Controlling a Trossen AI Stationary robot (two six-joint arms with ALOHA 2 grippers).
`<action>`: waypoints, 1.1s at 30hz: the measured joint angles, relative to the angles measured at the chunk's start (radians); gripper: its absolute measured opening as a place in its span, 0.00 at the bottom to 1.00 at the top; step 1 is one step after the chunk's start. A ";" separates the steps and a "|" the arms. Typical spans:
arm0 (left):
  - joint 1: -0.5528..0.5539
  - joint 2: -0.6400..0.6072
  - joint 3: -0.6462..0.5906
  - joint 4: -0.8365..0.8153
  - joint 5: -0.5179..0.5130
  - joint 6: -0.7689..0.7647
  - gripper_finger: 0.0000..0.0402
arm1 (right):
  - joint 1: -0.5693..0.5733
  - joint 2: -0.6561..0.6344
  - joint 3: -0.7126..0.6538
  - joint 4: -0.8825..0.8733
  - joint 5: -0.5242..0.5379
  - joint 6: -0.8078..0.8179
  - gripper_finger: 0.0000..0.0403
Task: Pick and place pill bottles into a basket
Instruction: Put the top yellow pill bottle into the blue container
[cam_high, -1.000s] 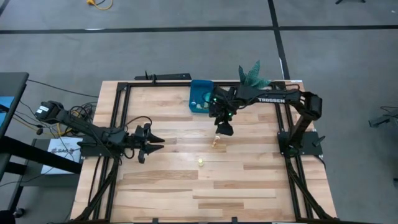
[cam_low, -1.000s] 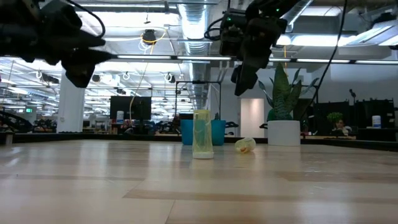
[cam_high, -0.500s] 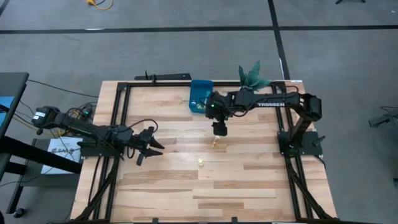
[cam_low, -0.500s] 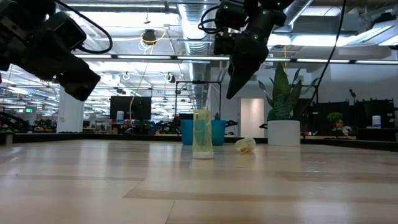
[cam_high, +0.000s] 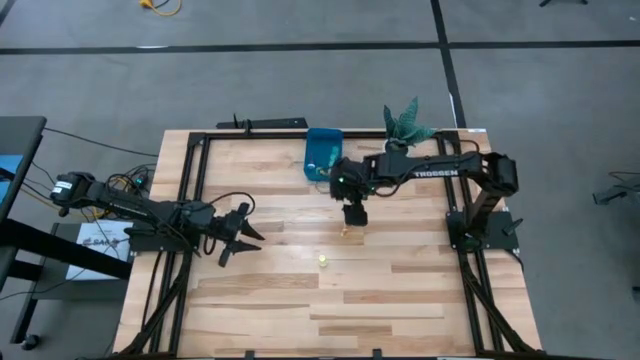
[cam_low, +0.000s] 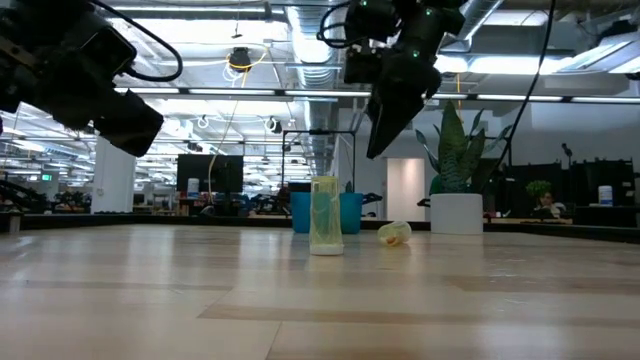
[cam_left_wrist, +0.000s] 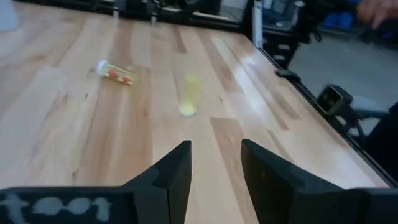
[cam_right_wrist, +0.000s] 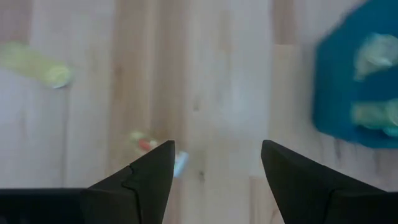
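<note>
the right gripper (cam_high: 354, 214) is held with fingers apart and empty, above a small pale-yellow translucent pill bottle (cam_high: 346, 230) lying on its side, near the bright-blue rectangular plastic basket (cam_high: 322, 155). a second pale-yellow bottle (cam_high: 323, 260) stands upright farther from the basket. the lying bottle could be rolled away if it is nudged off-centre. the left gripper (cam_high: 248, 234) is parked open, well apart from the basket.
</note>
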 joint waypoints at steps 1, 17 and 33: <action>0.000 0.000 0.000 -0.004 0.008 0.017 0.32 | 0.015 0.000 0.000 0.000 0.000 -0.009 0.58; 0.000 0.000 0.000 -0.034 0.042 0.145 0.32 | 0.183 0.068 0.002 -0.060 0.084 0.285 0.58; 0.000 0.000 0.000 -0.023 0.108 0.138 0.32 | 0.259 0.138 0.001 -0.098 0.163 0.262 0.58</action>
